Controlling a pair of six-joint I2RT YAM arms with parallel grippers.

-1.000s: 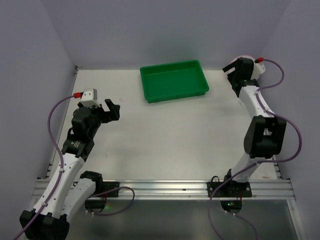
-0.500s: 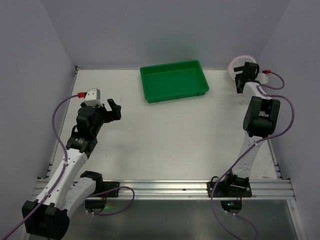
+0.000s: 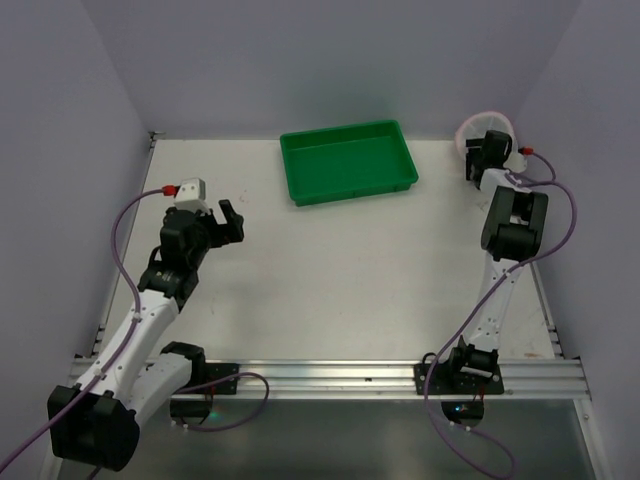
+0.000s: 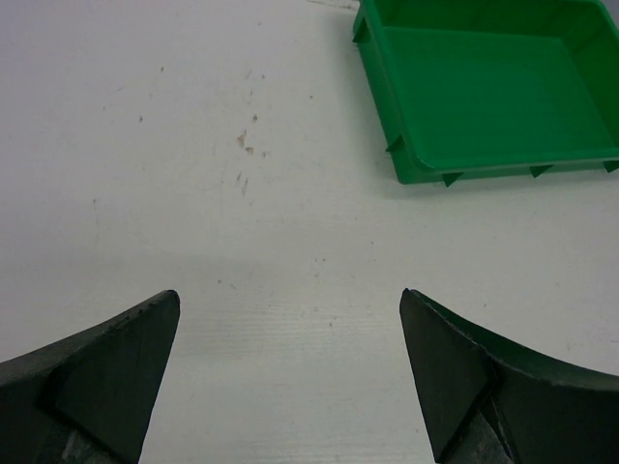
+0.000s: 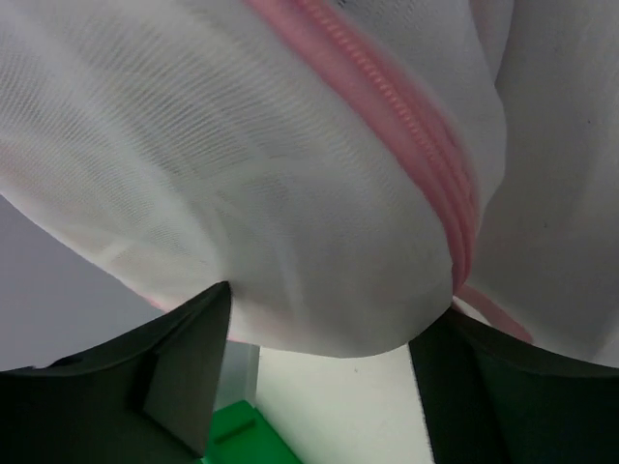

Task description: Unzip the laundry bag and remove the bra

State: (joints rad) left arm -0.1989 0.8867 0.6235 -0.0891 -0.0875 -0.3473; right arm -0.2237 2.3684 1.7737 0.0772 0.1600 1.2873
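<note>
The laundry bag (image 3: 477, 124), white mesh with pink trim, sits at the table's far right corner. In the right wrist view the bag (image 5: 290, 174) fills the frame and its pink zipper (image 5: 411, 126) runs diagonally across it. My right gripper (image 3: 487, 150) is pressed up to the bag. The jaws stand wide apart with the mesh bulging between the fingertips (image 5: 208, 319), so the right gripper (image 5: 329, 304) is open. The bra is hidden. My left gripper (image 3: 228, 222) is open and empty over the bare table at the left, and its wrist view shows the left gripper (image 4: 290, 295) with nothing between the jaws.
A green rectangular tray (image 3: 345, 128) stands at the back centre and holds nothing. Its rim (image 4: 484, 174) shows ahead and to the right of the left gripper. A corner of it (image 5: 232, 430) shows below the bag. Walls close the table at back and sides.
My right arm has lowered its gripper against the bag at the far right corner. My left gripper has shifted slightly toward the near side.
</note>
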